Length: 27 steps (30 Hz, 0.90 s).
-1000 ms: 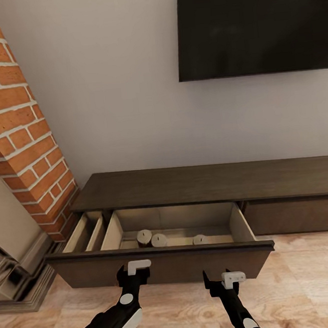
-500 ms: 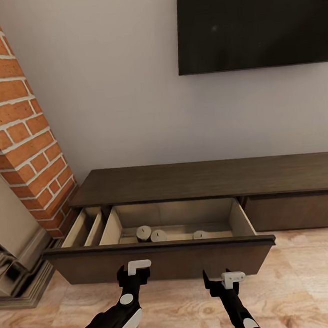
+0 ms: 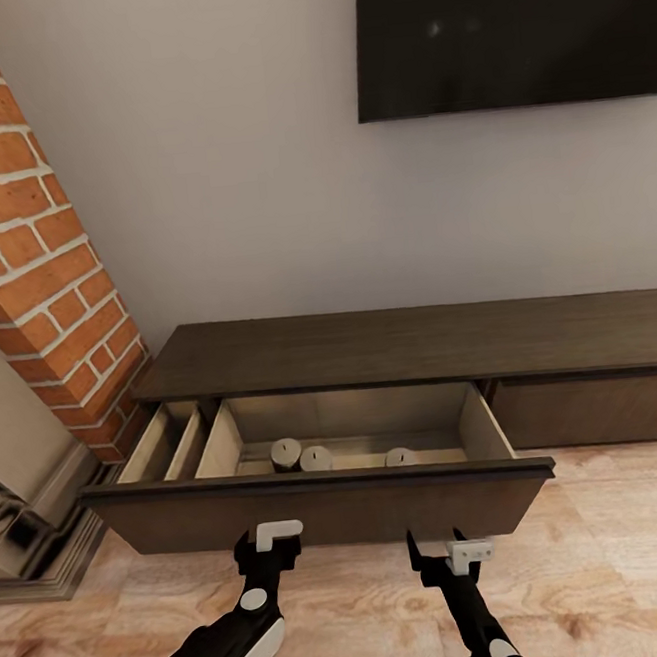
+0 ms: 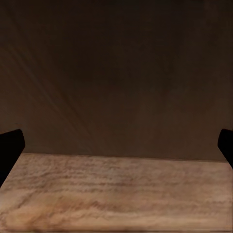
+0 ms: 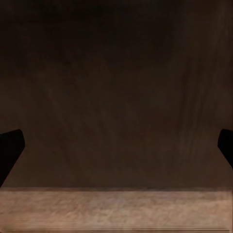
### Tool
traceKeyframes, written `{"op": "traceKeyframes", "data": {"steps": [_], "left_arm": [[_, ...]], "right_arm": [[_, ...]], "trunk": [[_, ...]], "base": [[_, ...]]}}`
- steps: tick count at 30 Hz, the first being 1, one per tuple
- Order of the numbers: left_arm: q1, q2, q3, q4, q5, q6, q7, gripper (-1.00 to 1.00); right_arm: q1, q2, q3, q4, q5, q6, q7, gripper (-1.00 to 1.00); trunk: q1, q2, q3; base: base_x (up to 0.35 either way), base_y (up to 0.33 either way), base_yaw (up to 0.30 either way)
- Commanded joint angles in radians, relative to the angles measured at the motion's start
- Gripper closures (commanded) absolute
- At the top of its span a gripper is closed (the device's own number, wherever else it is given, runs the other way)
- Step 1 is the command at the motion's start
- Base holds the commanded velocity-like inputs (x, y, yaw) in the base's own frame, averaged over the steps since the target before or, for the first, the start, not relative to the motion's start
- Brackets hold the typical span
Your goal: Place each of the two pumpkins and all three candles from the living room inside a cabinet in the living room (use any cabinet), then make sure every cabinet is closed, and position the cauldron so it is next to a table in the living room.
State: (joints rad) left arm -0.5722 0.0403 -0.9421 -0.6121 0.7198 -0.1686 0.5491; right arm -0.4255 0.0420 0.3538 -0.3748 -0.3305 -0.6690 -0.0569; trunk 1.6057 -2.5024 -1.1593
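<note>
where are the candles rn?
Head view: all three candles stand in a row inside the open drawer of the dark TV cabinet, in its wide right compartment, near the front panel, ahead of both hands.

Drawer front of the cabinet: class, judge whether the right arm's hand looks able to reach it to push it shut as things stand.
Probably yes. The right hand sits open just before the drawer front, nothing between them; its wrist view shows that dark panel close ahead.
</note>
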Motion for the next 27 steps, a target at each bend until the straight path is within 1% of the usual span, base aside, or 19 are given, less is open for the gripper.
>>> {"op": "traceKeyframes", "data": {"steps": [1,5,14,21,27], "left_arm": [[-0.001,0.001,-0.009,-0.001,0.010,-0.006,0.006,-1.00],[-0.001,0.001,-0.009,-0.001,0.011,-0.006,0.006,-1.00],[-0.001,0.000,-0.009,0.000,0.015,-0.003,0.006,-1.00],[-0.001,0.000,-0.009,0.000,0.014,-0.004,0.005,-1.00],[-0.001,0.000,-0.007,0.000,0.020,-0.003,0.005,-1.00]], "right_arm": [[-0.001,-0.001,0.008,0.001,-0.006,-0.011,-0.006,-1.00],[-0.001,-0.001,0.007,0.001,-0.008,-0.035,-0.007,-1.00],[-0.001,0.001,0.007,0.002,-0.008,-0.037,-0.007,-1.00],[-0.001,0.001,0.008,0.002,-0.008,-0.037,-0.007,-1.00],[-0.001,0.001,0.007,0.002,-0.008,-0.037,-0.007,-1.00]], "trunk": [[0.000,0.000,-0.001],[0.000,0.000,-0.001],[0.000,0.000,-0.001],[0.000,0.000,-0.001],[0.000,0.000,-0.001]], "base": [[0.000,0.000,0.000],[0.000,0.000,0.000],[0.002,0.000,0.000],[0.160,0.000,0.000],[0.060,0.000,0.000]]}}
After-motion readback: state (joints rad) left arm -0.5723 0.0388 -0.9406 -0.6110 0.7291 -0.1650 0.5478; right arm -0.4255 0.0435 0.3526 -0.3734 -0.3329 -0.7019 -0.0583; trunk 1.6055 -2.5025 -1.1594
